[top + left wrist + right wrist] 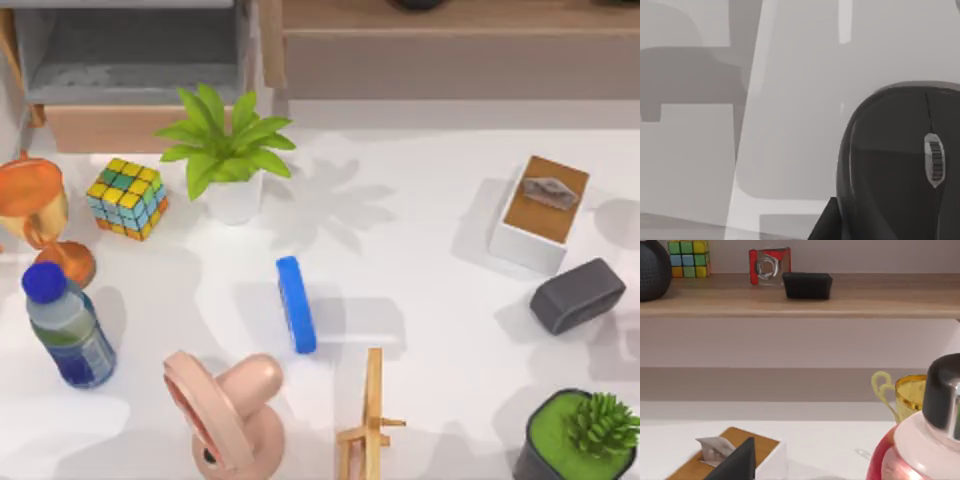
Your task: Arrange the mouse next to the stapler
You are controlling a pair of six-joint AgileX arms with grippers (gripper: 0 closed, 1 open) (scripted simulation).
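A dark grey block (578, 295) lies near the table's right edge, just in front of a white box (538, 215). The blue stapler (296, 304) lies mid-table, well apart from it. No arm has reached in, so moving the mouse has likely not begun. Next, the mouse needs grasping. I cannot tell whether either gripper is open or closed.

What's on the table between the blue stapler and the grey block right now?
Nothing: in the top view, the stretch from the stapler to the grey block is bare white table. The tissue box sits behind that line, the wooden stand in front of it.
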